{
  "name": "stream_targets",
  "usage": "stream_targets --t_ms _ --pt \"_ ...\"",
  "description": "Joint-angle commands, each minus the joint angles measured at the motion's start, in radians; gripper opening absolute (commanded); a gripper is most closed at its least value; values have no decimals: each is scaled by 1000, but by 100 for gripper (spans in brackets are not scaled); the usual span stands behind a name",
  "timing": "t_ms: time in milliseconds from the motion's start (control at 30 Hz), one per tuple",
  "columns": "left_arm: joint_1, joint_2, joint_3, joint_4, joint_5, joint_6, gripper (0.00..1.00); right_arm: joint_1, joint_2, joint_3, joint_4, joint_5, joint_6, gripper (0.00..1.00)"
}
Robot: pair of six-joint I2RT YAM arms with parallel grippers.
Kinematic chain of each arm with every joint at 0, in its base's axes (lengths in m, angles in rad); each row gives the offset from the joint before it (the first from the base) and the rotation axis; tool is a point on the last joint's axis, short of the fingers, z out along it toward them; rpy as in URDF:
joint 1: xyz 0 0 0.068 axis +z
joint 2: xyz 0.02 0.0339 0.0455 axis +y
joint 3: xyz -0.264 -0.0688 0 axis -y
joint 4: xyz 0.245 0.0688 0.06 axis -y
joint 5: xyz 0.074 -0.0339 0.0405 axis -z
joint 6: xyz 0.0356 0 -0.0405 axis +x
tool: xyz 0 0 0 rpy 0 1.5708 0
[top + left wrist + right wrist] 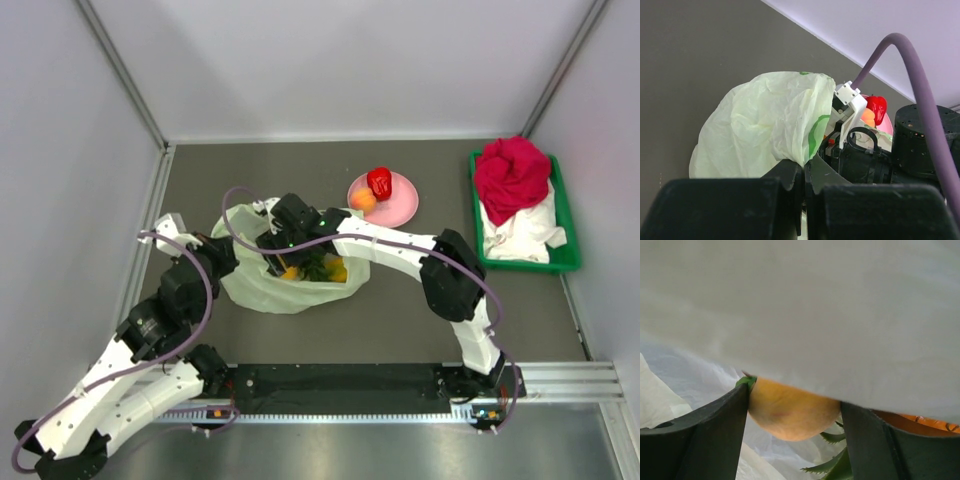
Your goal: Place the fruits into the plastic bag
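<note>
Black matte fingers (700, 440) of the right gripper (795, 402) fill the bottom corners of its wrist view, pressed against both sides of a smooth orange-yellow mango-like fruit (790, 415), which has a small green tip at its upper left. Below the fruit, at the lower middle of that frame, are the spiky green crown leaves of the pineapple (832, 467), its orange body showing at the far right edge. A blurred sheet of thin, milky film hangs across the whole upper half of the frame. It is the plastic bag (765, 120), and the fruit is held inside it.

At the bottom centre of the left wrist view, the left gripper (804, 175) is pressed together on the bag's edge, pinching a fold of the crinkled, pale-green translucent plastic. A green printed curve shows on the bag, but no letters can be made out. A thick grey-purple cable (920, 85) arcs down the right side.

From above, the bag lies left of centre on the dark grey table (400, 320), mouth open, with both grippers at it. Just above and right of it sits a round pink plate (405, 210) carrying a glossy red fruit (379, 182) and a small orange fruit (363, 201) — the two touching. At the right edge, a green rectangular tray (563, 258) holds a crumpled red cloth (512, 175) piled on a white cloth (528, 232).
</note>
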Motion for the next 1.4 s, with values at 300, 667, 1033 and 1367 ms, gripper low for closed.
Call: stream_targets --t_ms 300,667,1033,1367 --pt "3 -34 -4 -12 -15 2 0 -6 -21 36 -35 -27 -24 79" --pt "3 -14 -4 -2 -9 6 0 -7 -68 110 -77 -43 -32 86" --pt "3 -1 -1 1 -12 9 0 -65 -181 24 4 -63 18 84" --pt "3 14 -3 18 -7 17 0 -76 -370 -126 49 -83 -1 81"
